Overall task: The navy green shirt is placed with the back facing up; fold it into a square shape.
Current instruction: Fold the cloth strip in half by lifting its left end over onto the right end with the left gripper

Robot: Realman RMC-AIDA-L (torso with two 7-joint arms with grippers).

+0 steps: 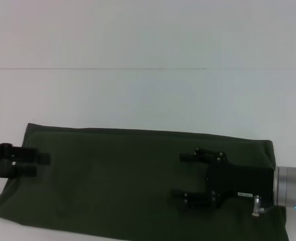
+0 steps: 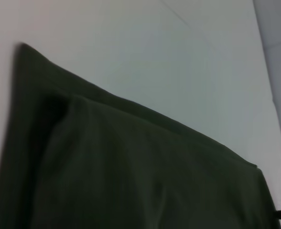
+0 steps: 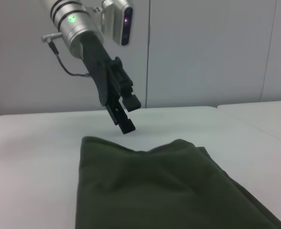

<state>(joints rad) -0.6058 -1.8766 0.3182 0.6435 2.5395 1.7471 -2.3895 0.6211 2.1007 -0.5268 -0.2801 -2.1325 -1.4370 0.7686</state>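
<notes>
the navy green shirt (image 1: 118,186) lies folded into a long band across the white table (image 1: 138,95). the right gripper (image 1: 188,175) hovers over its right part, fingers spread apart and holding nothing. the left gripper (image 1: 37,164) hangs above the shirt's left edge, fingers parted, empty.

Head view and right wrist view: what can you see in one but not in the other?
Only the head view shows the right gripper, open above the navy green shirt, and the shirt laid out as a long band across the white table. Only the right wrist view shows the left arm's silver wrist with a green light and the wall panels behind. Both show the shirt, the table and the left gripper, open and hovering at the shirt's edge.
</notes>
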